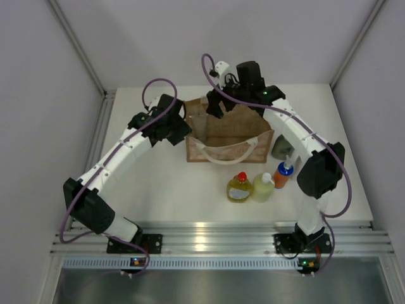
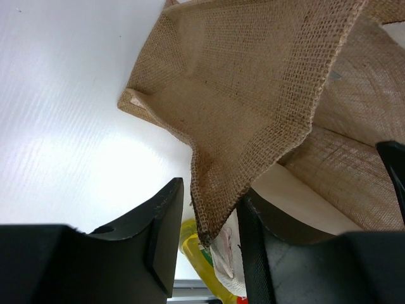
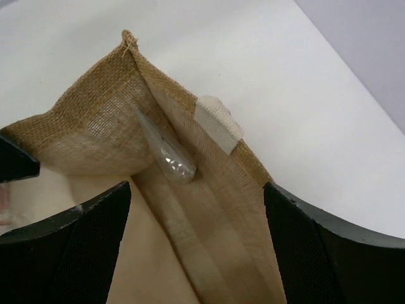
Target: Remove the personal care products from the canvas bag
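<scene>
Closest in, just past the arm bases, three of the personal care products are already out and standing in a loose row on the white table (image 1: pixel 164 190): the yellow red-capped bottle (image 1: pixel 239 189), the pale-green white-capped bottle (image 1: pixel 263 189) right next to it, and the orange blue-capped bottle (image 1: pixel 283 176) a bit further right. Behind those, the grey-green beige-pump bottle (image 1: pixel 280 149) sits just beside the right end of the canvas bag (image 1: pixel 228 133), half hidden by the right arm, so can't tell if it's upright. The bag itself is mid-table, a tan, coarse-weave rectangular tote. It's open at the top, with a cream handle (image 1: pixel 228 152) looping down its near face. The left gripper (image 2: pixel 211 190) is at the bag's left end, with its fingers pinched onto a folded bit of the burlap rim. Furthest back, the right gripper (image 3: pixel 196 187) hangs over the bag's open mouth with its fingers spread wide and nothing between them. Below it, the silvery tube (image 3: pixel 166 152) lies inside the bag, tucked against the inner wall near a corner, just beside a cream tab (image 3: pixel 218 125) on the rim.
</scene>
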Controlling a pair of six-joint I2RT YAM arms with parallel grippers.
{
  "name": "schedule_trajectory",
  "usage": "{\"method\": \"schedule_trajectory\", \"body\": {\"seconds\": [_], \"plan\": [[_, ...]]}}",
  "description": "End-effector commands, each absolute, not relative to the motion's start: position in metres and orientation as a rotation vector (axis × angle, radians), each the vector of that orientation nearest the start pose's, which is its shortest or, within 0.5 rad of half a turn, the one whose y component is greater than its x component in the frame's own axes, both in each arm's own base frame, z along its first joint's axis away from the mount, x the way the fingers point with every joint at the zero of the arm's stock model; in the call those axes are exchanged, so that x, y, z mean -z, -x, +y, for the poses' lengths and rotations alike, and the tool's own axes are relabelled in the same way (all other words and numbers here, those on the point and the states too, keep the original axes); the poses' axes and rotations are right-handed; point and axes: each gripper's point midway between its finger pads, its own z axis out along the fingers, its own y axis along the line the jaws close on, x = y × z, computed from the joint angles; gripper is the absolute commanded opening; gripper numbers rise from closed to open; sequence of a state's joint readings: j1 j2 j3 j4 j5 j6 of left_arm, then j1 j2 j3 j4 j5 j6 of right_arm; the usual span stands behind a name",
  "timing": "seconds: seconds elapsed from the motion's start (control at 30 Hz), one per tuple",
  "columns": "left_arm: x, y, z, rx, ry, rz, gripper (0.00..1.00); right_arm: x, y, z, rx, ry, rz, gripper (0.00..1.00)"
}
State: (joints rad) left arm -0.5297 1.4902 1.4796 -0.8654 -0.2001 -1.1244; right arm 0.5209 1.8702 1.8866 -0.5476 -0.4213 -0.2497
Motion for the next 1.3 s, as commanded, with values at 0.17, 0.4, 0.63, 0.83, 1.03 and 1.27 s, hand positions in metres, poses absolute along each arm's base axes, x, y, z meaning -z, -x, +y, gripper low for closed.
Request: {"method": "schedule_trajectory", "body": {"seconds": [0.17,0.4,0.63,0.83,1.03,1.27], "plan": [[-0.235,-0.34,-0.2,0.513,0.821,2.34,0.4,-0.275,-0.426,0.352,-0.619,1.23,1.677,0.83],[-0.234,-0.342,-0.203,0.516,0.812,2.349,0.4,-0.25,-0.426,0.371,-0.631,1.298,1.675,0.81],[-0.232,-0.341,-0.201,0.511,0.81,2.353,0.4,-0.229,-0.428,0.377,-0.643,1.331,1.693,0.8],[-0.232,-0.341,-0.196,0.513,0.813,2.363,0.4,-0.204,-0.422,0.387,-0.69,1.373,1.713,0.77],[-0.228,-0.34,-0.193,0.509,0.818,2.374,0.4,-0.184,-0.418,0.4,-0.73,1.414,1.718,0.76],[-0.225,-0.339,-0.192,0.509,0.821,2.384,0.4,-0.165,-0.42,0.406,-0.754,1.428,1.73,0.66]]}}
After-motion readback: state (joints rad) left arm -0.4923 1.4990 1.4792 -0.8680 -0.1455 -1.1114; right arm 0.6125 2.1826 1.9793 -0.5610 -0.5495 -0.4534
